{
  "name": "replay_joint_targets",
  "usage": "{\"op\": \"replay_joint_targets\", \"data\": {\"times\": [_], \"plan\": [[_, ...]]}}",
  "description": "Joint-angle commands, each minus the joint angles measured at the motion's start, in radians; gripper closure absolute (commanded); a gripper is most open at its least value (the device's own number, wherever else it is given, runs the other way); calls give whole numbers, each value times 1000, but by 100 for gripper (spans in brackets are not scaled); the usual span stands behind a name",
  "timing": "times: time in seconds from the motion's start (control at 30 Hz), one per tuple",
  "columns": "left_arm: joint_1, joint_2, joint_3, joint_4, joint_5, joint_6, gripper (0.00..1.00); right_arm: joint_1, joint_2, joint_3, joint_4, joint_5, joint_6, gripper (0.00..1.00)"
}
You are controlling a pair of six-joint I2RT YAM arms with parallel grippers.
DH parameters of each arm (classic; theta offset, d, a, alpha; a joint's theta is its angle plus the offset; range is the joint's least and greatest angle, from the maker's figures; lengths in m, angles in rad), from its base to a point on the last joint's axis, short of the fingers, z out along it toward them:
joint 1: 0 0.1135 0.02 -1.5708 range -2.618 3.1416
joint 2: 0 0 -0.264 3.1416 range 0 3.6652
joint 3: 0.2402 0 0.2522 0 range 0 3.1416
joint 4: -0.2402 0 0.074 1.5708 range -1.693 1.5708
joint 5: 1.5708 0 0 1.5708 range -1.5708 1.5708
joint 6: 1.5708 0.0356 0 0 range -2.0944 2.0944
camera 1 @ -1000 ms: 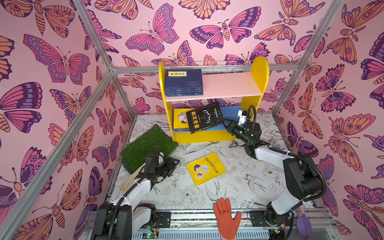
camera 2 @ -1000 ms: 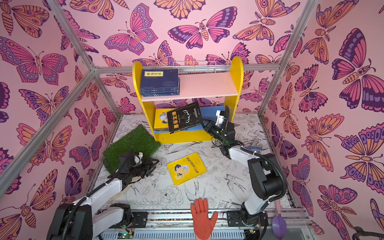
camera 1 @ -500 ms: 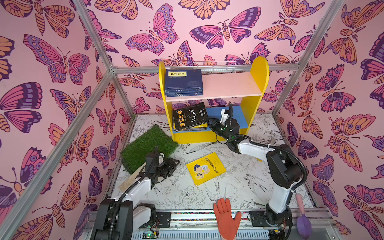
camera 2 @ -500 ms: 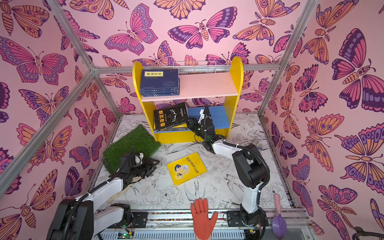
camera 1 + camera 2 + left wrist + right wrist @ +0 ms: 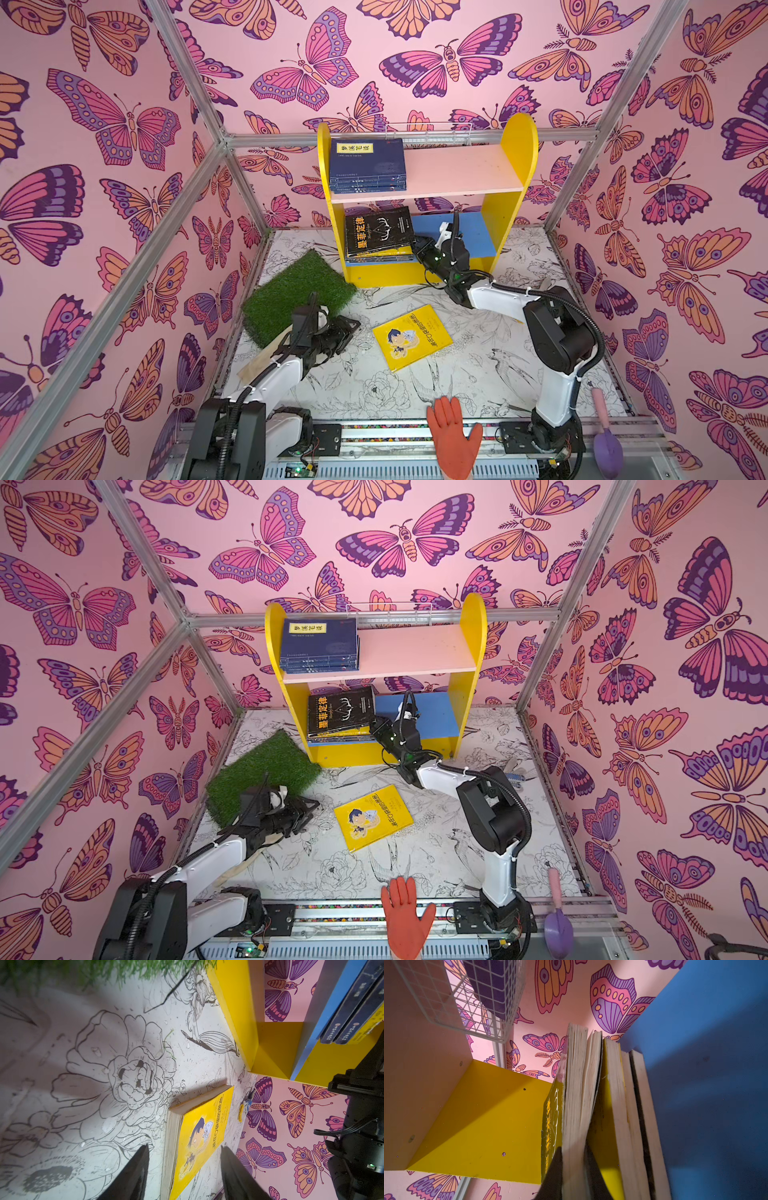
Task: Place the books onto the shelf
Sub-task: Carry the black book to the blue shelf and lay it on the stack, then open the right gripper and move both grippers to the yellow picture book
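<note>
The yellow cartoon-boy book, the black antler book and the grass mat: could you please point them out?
yellow cartoon-boy book (image 5: 411, 337), in a top view, cover centre.
black antler book (image 5: 379, 230), in a top view, cover centre.
grass mat (image 5: 291, 291), in a top view, bare middle.

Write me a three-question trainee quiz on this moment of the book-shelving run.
1. Fill in: the navy books lie stacked on the ___ upper board.
2. True or false: the yellow book lies on the blue lower board.
3. What is the right gripper closed on?
A. the navy books
B. the black book
C. the yellow book

Key: 1 pink; 2 false, it lies on the table; 3 B.
</note>
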Motion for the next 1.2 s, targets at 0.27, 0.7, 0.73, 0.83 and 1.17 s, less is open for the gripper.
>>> {"op": "replay_joint_targets", "data": {"times": [0.27, 0.7, 0.73, 0.83, 1.17], "plan": [[6, -17, -12, -9, 1, 9, 42, 62, 20, 79, -119, 44, -39, 92], [7, -16, -12, -14, -10, 1, 42, 69, -31, 263, -565, 73, -284, 52], [6, -18, -14, -14, -11, -1, 42, 68, -28, 279, -588, 76, -300, 51], [7, -24, -14, -21, -14, 1, 42, 70, -20, 330, -672, 89, -352, 49], [7, -51, 31, -111, -45, 70, 42, 69, -109, 336, -786, 282, -574, 38]]}}
